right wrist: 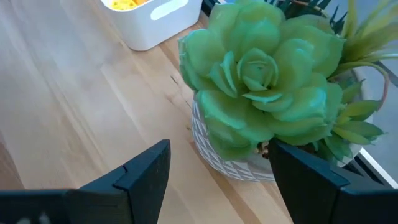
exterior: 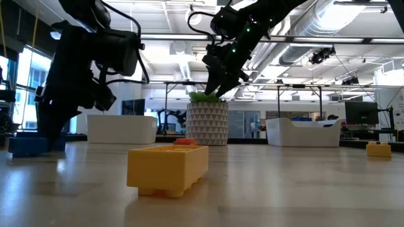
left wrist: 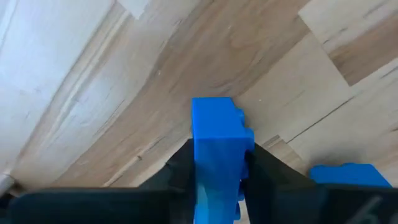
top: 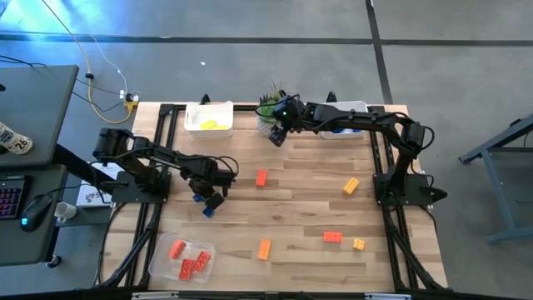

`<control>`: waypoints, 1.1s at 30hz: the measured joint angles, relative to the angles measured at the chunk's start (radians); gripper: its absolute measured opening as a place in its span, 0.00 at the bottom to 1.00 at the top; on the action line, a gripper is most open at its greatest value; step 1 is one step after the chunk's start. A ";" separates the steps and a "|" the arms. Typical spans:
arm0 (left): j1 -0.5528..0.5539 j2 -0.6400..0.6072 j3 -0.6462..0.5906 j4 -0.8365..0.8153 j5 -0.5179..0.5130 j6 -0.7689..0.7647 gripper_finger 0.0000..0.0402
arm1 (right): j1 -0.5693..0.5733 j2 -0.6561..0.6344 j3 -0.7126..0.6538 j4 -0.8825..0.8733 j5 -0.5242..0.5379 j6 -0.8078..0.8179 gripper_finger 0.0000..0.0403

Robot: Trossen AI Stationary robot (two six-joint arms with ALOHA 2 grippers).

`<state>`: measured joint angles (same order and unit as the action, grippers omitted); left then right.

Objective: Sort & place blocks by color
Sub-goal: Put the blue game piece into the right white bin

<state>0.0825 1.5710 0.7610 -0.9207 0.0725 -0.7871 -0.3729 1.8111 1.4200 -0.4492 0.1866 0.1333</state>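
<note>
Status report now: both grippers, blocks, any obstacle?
Left gripper shut on blue block. Right gripper open over potted plant. Loose blocks on table.

Open right tool (right wrist: 214,180) at potted plant (right wrist: 267,87) (white tray (right wrist: 155,18) beyond).

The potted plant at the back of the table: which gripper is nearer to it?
Right. The right gripper hangs open directly beside the potted plant. The left gripper, shut on a blue block, is far off near the table's left side.
</note>
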 joint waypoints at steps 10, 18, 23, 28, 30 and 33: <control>0.069 -0.084 0.037 0.068 -0.069 0.105 0.15 | 0.000 0.000 0.000 0.001 -0.239 -0.002 0.64; 0.207 -0.201 0.092 0.244 -0.060 0.181 0.15 | 0.000 0.000 0.000 0.007 -0.454 -0.021 0.64; 0.290 -0.270 0.114 0.370 -0.050 0.236 0.15 | 0.000 0.000 0.000 0.016 -0.545 -0.018 0.64; 0.349 -0.325 0.115 0.569 -0.013 0.243 0.15 | 0.000 0.000 0.000 0.066 -0.660 -0.018 0.64; 0.369 -0.338 0.115 0.652 0.011 0.243 0.15 | 0.000 0.000 0.000 0.100 -0.719 -0.018 0.64; 0.394 -0.352 0.115 0.760 0.058 0.273 0.15 | 0.000 0.000 0.000 0.157 -0.751 -0.018 0.64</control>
<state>0.4768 1.2188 0.8759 -0.1610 0.1303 -0.5139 -0.3725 1.8111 1.4200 -0.2920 -0.5647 0.1154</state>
